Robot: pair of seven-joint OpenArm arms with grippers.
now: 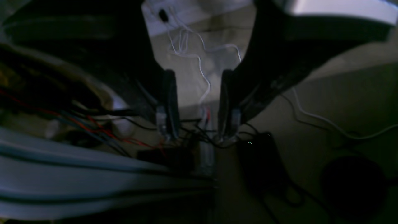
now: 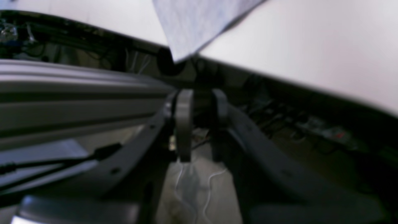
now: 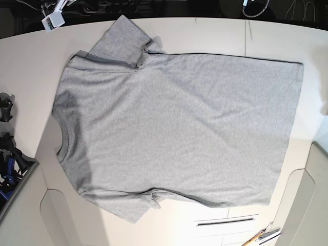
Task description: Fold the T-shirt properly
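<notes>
Plain heather-grey T-shirt [image 3: 179, 123]

Light heather-grey short-sleeved T-shirt [image 3: 179, 123] lying spread out and slightly wrinkled on the white table [image 3: 25, 56], its neckline facing the table's left side in the base view, its hem toward the right, one sleeve pointing up, the other down.

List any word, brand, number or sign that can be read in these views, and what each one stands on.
None can be read.
The T-shirt: no lettering on the side in view.
The black box: small bright marks, too blurred to read.
</notes>
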